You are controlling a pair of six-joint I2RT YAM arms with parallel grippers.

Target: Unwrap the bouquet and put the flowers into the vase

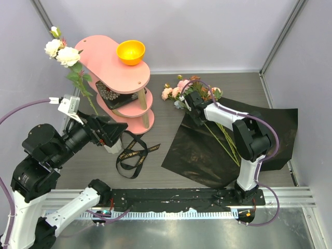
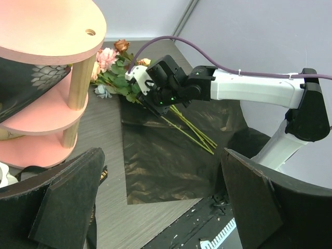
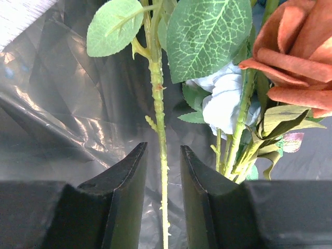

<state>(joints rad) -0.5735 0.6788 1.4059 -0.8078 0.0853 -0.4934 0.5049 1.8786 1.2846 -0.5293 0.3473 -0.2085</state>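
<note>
The flowers [image 1: 176, 89] lie loose on the spread black wrapping sheet [image 1: 270, 129], blooms toward the back and stems [image 1: 225, 140] toward the front. My right gripper [image 1: 188, 106] hangs over them near the blooms. In the right wrist view its jaws [image 3: 163, 148] stand open on either side of one thorny green stem [image 3: 158, 104], with a gap on each side. A pale blue bloom [image 3: 225, 101] and a brown rose [image 3: 295, 52] lie beside it. My left gripper [image 2: 162, 155] is wide open and holds nothing. It covers most of the white vase [image 1: 112, 149]. Cream flowers [image 1: 61, 52] rise behind it.
A pink tiered shelf [image 1: 111, 62] stands at the back left with an orange bowl [image 1: 130, 52] on top. The untied black ribbon [image 1: 136, 153] lies on the table between the vase and the sheet. Grey walls close in the back and both sides.
</note>
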